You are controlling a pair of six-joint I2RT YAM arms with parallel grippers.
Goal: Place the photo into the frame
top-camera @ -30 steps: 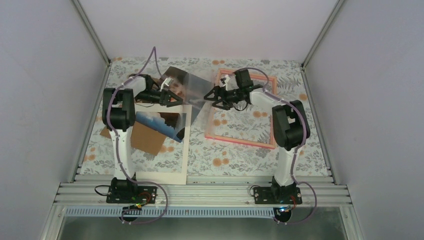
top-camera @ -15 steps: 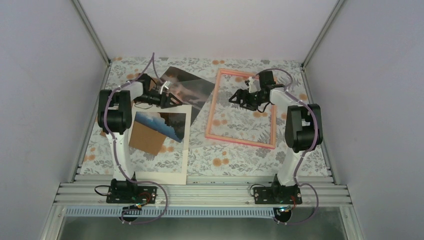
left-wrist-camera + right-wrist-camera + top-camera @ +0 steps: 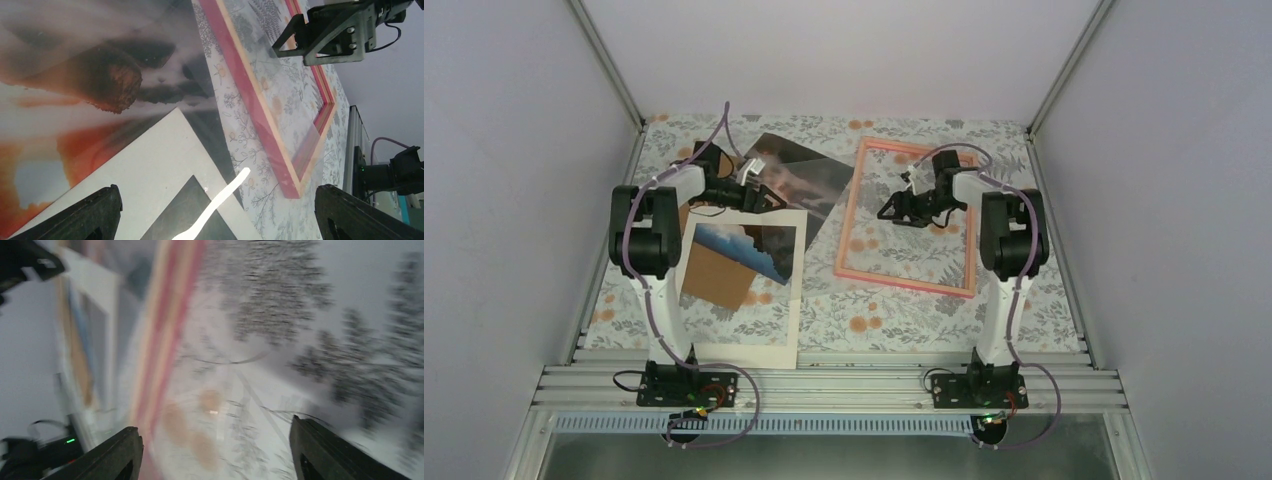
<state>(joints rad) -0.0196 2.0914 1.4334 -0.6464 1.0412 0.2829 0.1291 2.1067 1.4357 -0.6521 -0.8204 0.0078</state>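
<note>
The task was at an early stage. The photo (image 3: 799, 172) lay flat on the tabletop (image 3: 884, 320), at the far side and just left of the frame (image 3: 904, 283), and no part of it was inside the pink border. It remained to grip the print, carry it to the right and lay it into the frame.

The left tool (image 3: 772, 198) stood wide open over the near edge of the photo and the far corner of the white mat (image 3: 744, 325), and it held nothing. The right tool (image 3: 894, 210) hung above the pane of the frame, its fingers apart and empty.

One second before, the right tool was at the right edge of the photo, and a clear sheet looked raised there. Since then this tool had gone back to the right.
</note>
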